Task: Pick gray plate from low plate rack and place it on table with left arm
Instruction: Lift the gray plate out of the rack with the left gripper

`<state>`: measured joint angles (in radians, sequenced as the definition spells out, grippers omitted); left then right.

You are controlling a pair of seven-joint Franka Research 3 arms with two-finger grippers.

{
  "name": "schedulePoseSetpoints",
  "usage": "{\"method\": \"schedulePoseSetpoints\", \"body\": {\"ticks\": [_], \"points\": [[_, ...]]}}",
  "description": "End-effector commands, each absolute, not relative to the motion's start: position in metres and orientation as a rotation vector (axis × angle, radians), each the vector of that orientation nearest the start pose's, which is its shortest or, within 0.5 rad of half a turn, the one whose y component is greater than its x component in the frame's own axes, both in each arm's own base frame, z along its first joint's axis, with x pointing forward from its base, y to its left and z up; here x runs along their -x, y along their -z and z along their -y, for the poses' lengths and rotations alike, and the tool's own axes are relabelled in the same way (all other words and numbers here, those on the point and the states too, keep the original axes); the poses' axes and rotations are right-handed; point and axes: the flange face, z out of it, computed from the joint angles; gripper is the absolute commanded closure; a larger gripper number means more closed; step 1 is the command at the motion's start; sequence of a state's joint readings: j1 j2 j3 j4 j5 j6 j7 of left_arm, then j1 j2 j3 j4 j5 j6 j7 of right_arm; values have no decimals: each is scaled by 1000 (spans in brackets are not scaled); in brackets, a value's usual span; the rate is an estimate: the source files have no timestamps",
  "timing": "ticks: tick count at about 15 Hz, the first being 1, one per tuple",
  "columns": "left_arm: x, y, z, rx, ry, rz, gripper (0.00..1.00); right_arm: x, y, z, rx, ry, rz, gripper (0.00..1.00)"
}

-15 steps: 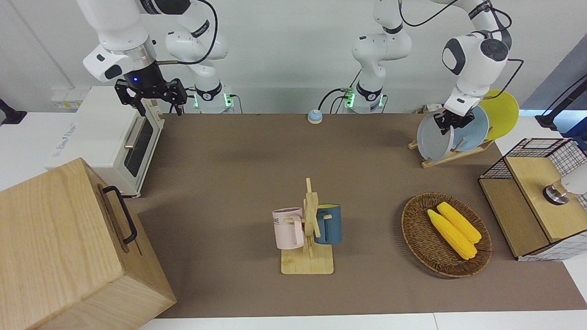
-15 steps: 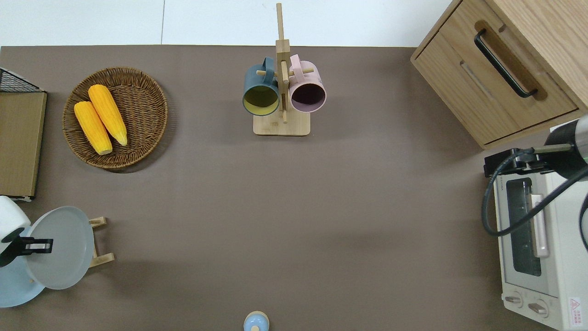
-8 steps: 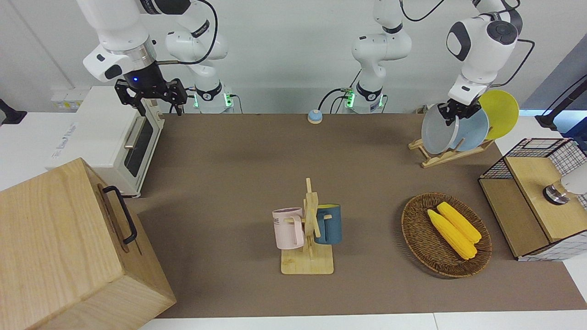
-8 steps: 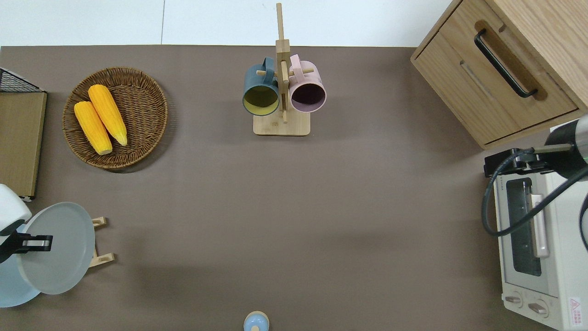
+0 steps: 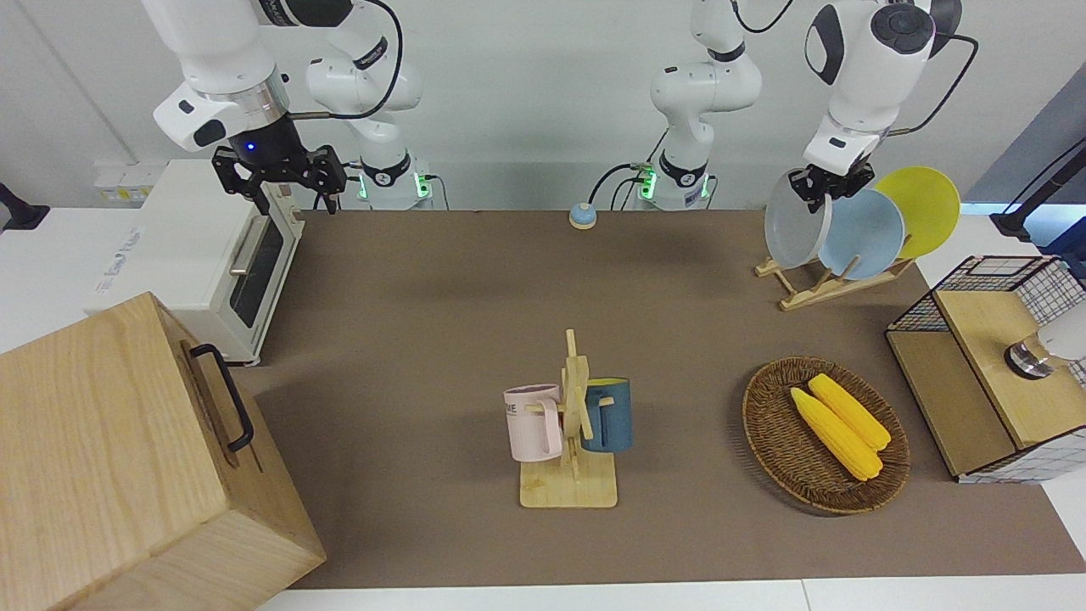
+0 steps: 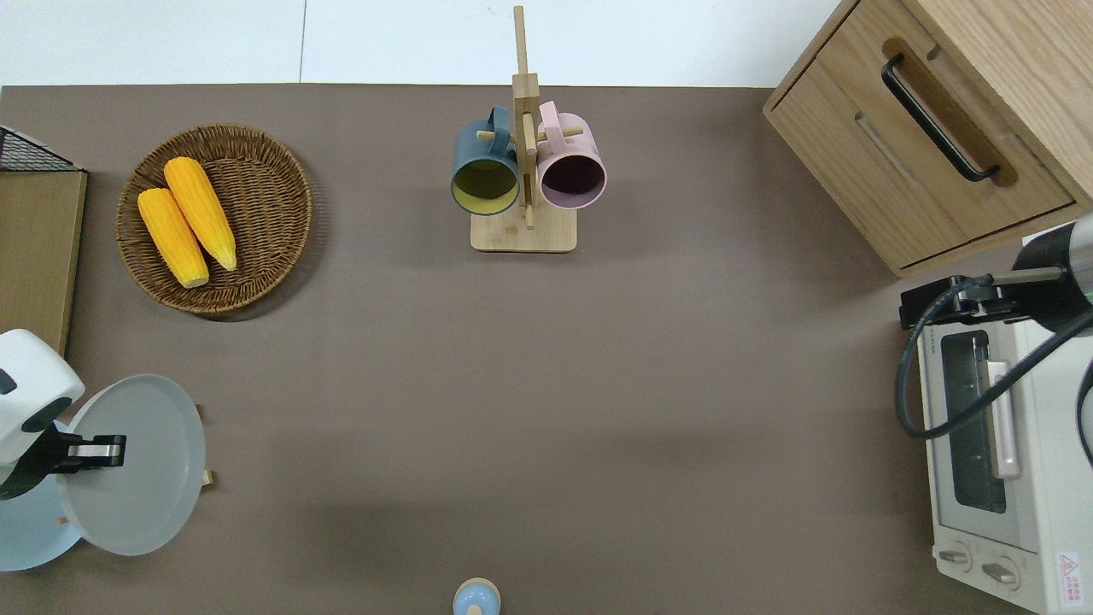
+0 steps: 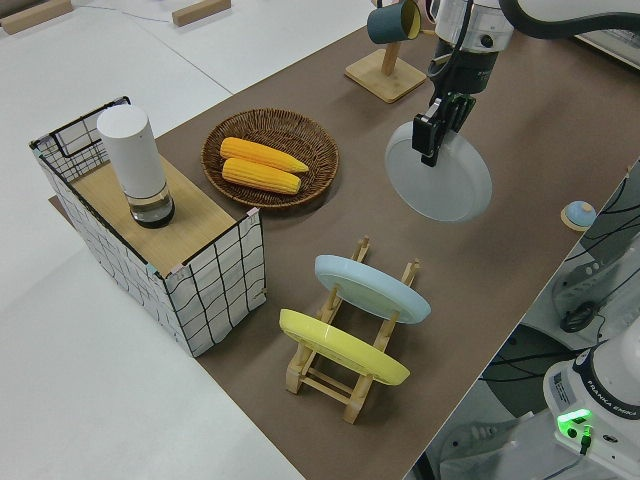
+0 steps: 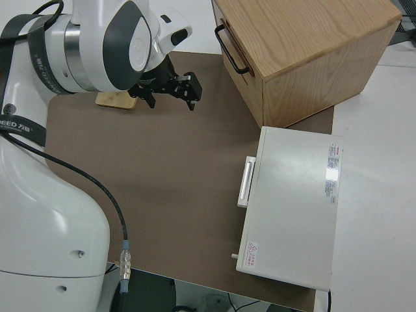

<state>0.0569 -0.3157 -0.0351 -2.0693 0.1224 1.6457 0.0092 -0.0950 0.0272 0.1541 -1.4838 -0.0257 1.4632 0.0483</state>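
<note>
My left gripper [image 5: 827,188] [image 6: 94,450] [image 7: 432,140] is shut on the rim of the gray plate [image 5: 793,229] [image 6: 137,470] [image 7: 445,180]. It holds the plate tilted in the air, clear of the pegs. In the overhead view the plate covers the end of the low plate rack [image 5: 819,287] [image 7: 320,375] that points toward the middle of the table [image 5: 424,297] [image 6: 512,384]. A light blue plate [image 5: 865,233] [image 7: 370,288] and a yellow plate [image 5: 920,208] [image 7: 340,345] stay slotted in the rack. My right gripper [image 5: 293,199] [image 8: 172,97] is parked and open.
A wooden mug stand [image 5: 570,433] [image 6: 523,171] with a pink and a blue mug stands mid-table. A wicker basket [image 5: 764,424] [image 6: 273,171] holds two corn cobs. A wire-sided box [image 5: 993,365], a toaster oven [image 5: 204,255], a wooden drawer cabinet [image 5: 110,458] and a small blue bell [image 5: 582,215] line the edges.
The left gripper has lifted the gray plate up out of the rack and carried it a little toward the table's middle. The right arm has not moved.
</note>
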Motion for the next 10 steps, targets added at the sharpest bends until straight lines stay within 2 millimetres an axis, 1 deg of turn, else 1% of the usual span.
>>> {"method": "schedulePoseSetpoints", "body": {"ticks": [1, 2, 4, 6, 10], "points": [[-443, -567, -1, 3101, -166, 74, 1000, -551, -642, -29, 3162, -78, 9, 17], [-444, -567, 7, 3116, -170, 66, 1000, -551, -642, -29, 3162, -78, 9, 17], [-444, -566, 21, 3149, -167, 107, 1000, -551, -642, -30, 3162, -78, 11, 17], [-446, -563, 30, 3211, -170, 147, 1000, -551, -642, -29, 3162, -78, 9, 17], [-449, -557, 39, 3310, -192, 181, 1000, -551, -642, -30, 3162, -78, 11, 17]]}}
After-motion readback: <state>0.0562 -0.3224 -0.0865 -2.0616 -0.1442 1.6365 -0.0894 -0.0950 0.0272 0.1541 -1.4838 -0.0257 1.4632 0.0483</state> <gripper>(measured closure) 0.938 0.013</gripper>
